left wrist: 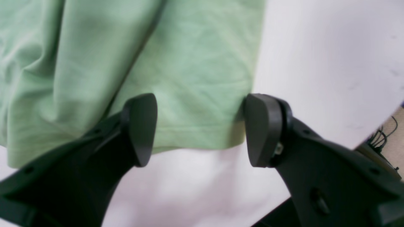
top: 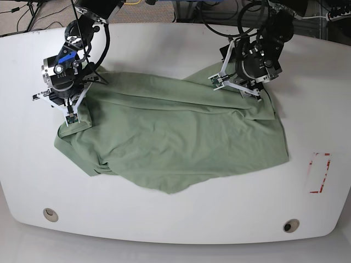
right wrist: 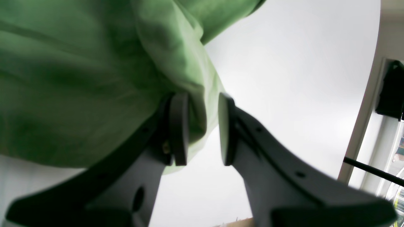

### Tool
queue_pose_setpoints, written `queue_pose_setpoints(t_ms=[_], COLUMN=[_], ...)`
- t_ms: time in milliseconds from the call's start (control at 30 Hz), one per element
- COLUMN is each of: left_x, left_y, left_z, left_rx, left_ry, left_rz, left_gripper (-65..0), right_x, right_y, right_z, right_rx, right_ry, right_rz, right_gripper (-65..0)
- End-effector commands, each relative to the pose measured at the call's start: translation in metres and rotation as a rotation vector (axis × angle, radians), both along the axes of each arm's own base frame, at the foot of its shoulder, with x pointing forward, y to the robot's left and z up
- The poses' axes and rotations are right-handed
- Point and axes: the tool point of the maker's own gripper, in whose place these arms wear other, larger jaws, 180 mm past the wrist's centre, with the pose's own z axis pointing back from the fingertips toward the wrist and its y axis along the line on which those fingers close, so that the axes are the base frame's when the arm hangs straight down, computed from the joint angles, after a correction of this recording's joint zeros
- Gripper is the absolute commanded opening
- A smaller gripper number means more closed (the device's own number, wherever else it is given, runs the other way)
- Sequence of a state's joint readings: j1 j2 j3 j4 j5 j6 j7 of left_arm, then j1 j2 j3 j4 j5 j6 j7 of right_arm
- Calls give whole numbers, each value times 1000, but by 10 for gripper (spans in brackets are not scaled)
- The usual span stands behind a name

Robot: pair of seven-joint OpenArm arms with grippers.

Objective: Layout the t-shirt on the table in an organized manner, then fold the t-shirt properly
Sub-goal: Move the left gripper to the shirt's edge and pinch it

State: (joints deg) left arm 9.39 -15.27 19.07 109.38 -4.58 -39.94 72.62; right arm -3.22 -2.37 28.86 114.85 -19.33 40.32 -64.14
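Observation:
The sage-green t-shirt (top: 175, 137) lies crumpled and spread across the middle of the white table (top: 181, 230). My left gripper (left wrist: 202, 130) is open wide over a hemmed edge of the t-shirt (left wrist: 189, 94), one finger on the cloth and the other at its side edge. In the base view the left gripper (top: 236, 87) is at the shirt's far right part. My right gripper (right wrist: 202, 129) has its jaws a narrow gap apart. A fold of the t-shirt (right wrist: 94, 78) bulges against one pad, with bare table showing beside the other. The right gripper (top: 68, 118) is at the shirt's left end.
Two round grommet holes (top: 50, 214) (top: 291, 225) sit near the front edge. A red-outlined rectangle (top: 320, 172) marks the table at the right. Cables run along the floor behind the table. The table's edge (right wrist: 363, 126) shows close by in the right wrist view.

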Motion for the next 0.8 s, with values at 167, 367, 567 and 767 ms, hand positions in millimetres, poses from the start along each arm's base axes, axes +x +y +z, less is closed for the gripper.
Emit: queue_pose_setpoints(t_ms=[167,367,567,767], left_x=[0,-4,-5,-9], left_y=[2,6,11,10], left_z=[-4,-12,-22,-32], left_rx=[3,12,29,44], left_ry=[13,41,75,110], left_rz=[4,12,23,8], left_gripper=[-242,-242,-243,-357], right_x=[8,8,8,8], right_y=[-3,-3,-3,-3], right_z=[12,12,12,12], right_rx=[-15,-15,-15,-16], right_ry=[-45,-45,-45,-46], right_rz=[0,0,0,0], right_gripper=[-496,-496,-496,-496])
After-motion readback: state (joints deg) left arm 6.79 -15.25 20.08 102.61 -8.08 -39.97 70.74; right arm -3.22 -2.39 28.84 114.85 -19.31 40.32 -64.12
